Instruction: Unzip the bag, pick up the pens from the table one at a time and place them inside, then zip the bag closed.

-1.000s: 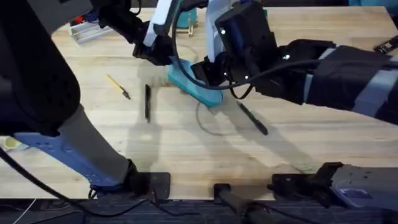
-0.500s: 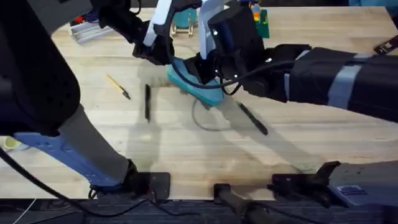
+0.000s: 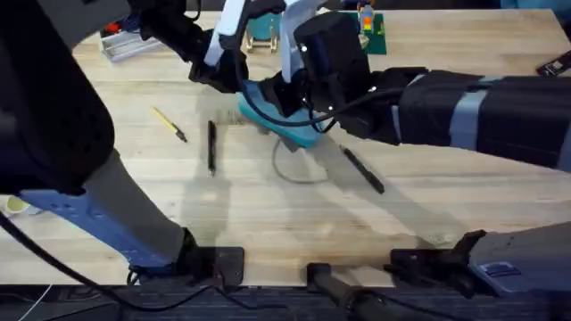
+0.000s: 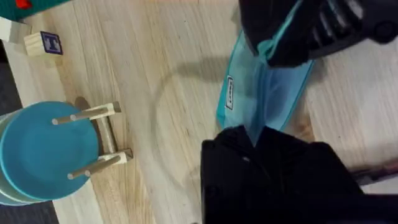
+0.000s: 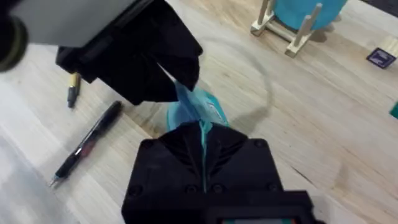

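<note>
Lying on open planks toward the table (image 3: 268, 223)'s near edge: one pen (image 3: 211, 146) left of middle, another pen (image 3: 362, 169) right of middle, both untouched. Beyond them, toward mid-table, pinching the bag (image 3: 299, 134) at its left end and partway along its top: left gripper (image 3: 239, 82) and right gripper (image 3: 294, 96) (both clamped on teal fabric). Standing near the far edge: teal disc (image 4: 43, 149).

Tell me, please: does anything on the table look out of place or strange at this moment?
Nothing is spilled or damaged. The light teal fabric pouch is pinched at its left end by the left claw and along its top by the right claw. Two slim black pens and a thin yellow stick lie loose on the pale wooden table.
</note>
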Available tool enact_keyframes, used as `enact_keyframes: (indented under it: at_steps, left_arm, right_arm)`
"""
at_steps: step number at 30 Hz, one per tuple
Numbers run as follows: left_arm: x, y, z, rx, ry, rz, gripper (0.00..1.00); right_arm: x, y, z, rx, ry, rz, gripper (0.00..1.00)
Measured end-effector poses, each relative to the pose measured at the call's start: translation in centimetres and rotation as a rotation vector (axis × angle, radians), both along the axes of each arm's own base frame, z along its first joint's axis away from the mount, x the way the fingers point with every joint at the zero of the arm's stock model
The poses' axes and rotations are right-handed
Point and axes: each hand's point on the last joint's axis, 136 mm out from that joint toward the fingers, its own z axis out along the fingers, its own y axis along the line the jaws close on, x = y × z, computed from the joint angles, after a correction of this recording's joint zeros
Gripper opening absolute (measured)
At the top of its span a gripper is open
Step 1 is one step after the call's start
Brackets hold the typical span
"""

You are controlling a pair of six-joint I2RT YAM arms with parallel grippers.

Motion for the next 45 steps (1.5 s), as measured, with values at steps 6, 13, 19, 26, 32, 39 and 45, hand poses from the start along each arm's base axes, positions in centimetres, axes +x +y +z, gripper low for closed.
enact_keyframes:
  at_steps: [6,13,19,26,32,39,45]
  left_arm:
    - [0.0,-0.1,0.1,-0.012,0.007,0.012,0.042]
    - [0.0,-0.4,0.4,-0.043,0.01,0.019,0.042]
    - [0.1,-0.6,0.6,-0.063,0.007,0.018,0.042]
    - [0.1,-0.7,0.6,-0.069,0.006,0.017,0.042]
    - [0.1,-0.7,0.7,-0.071,0.006,0.017,0.042]
    - [0.1,-0.7,0.7,-0.073,0.007,0.017,0.042]
    - [0.1,-0.7,0.7,-0.072,0.007,0.017,0.042]
  right_arm:
    - [0.0,0.7,0.2,0.027,-0.009,0.028,0.031]
    - [0.1,1.0,0.3,0.039,-0.014,0.037,0.031]
    - [0.2,1.1,0.5,0.047,-0.019,0.042,0.031]
    - [0.6,1.6,0.2,0.063,-0.035,0.043,0.031]
    - [1.2,2.5,-0.2,0.089,-0.056,0.053,0.031]
    - [1.4,2.7,-0.1,0.102,-0.069,0.057,0.031]
    - [1.7,3.1,-0.5,0.111,-0.076,0.061,0.031]
